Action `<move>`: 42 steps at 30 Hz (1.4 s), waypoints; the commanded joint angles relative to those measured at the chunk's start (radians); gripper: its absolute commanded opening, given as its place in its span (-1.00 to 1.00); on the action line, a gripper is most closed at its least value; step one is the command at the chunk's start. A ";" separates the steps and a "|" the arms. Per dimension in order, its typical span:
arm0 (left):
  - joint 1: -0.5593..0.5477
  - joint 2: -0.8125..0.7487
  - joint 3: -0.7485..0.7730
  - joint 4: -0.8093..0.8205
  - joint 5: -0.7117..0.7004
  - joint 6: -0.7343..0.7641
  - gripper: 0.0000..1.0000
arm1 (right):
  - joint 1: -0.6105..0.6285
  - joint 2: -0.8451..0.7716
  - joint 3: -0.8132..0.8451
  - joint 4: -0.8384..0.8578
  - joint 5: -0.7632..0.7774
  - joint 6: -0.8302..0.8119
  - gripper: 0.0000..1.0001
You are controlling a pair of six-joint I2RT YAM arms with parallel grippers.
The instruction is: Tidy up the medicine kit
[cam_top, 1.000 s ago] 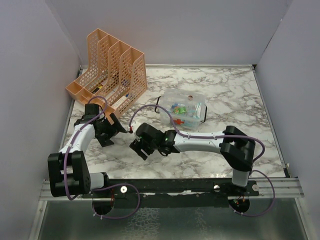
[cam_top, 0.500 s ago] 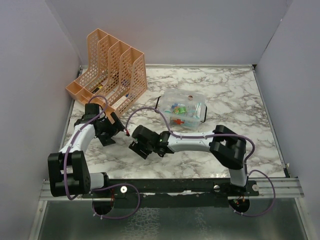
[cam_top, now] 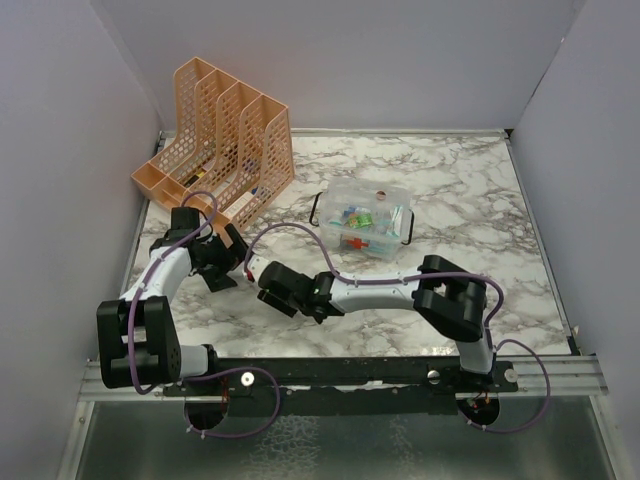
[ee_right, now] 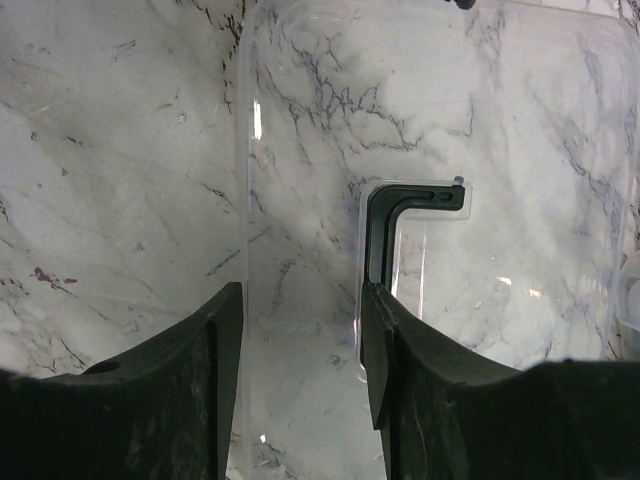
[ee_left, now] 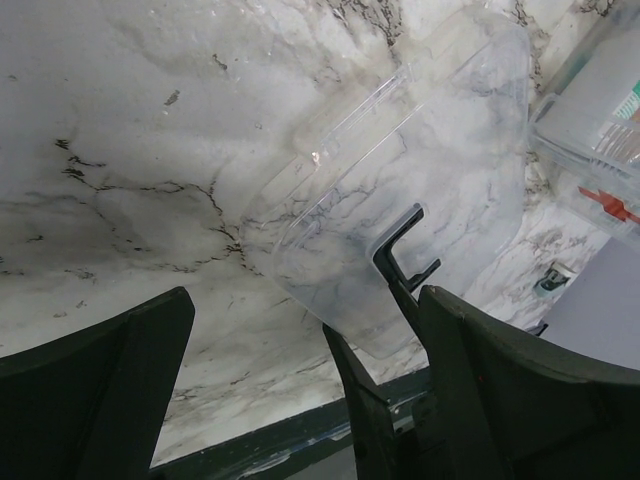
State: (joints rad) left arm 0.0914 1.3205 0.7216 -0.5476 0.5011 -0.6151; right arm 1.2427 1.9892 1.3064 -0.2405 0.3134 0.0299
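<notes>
From above, your medicine kit [cam_top: 365, 226] sits near the middle of the marble table [cam_top: 470, 180], its box open at the top with coloured packets showing inside. It stands well to the right of the orange mesh rack [cam_top: 218, 140] at the back left corner. Both arms reach in low over the near left part of the table, with the left gripper [cam_top: 236, 262] and the right gripper [cam_top: 266, 288] close together in front of the rack. The lid is hard to make out from this height.

At your left wrist, the clear lid [ee_left: 420, 170] lies flat on the marble, its black handle [ee_left: 403, 256] pointing toward the camera. The left fingers [ee_left: 100, 370] are spread wide, gripping nothing. A corner of the kit shows at the right edge, just beside the lid.

At your right wrist, the lid fills most of the frame. The right fingers [ee_right: 450, 400] are apart, over the strip of lid between its left rim and the handle. The tip of the right-hand finger is right at the handle's leg, and nothing is pinched.
</notes>
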 commanded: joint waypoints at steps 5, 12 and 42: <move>0.002 0.010 -0.030 0.044 0.123 0.064 0.99 | -0.001 -0.087 -0.017 -0.022 -0.033 0.039 -0.32; 0.001 0.004 -0.042 0.047 0.152 0.095 0.99 | -0.007 -0.115 -0.025 -0.010 -0.094 0.049 -0.32; 0.005 -0.039 -0.033 0.039 -0.039 -0.012 0.93 | -0.045 0.041 0.030 -0.063 -0.061 0.025 0.35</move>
State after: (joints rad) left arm 0.0914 1.2587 0.6655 -0.5133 0.4263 -0.6369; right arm 1.2018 1.9877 1.3285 -0.3092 0.2512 0.0872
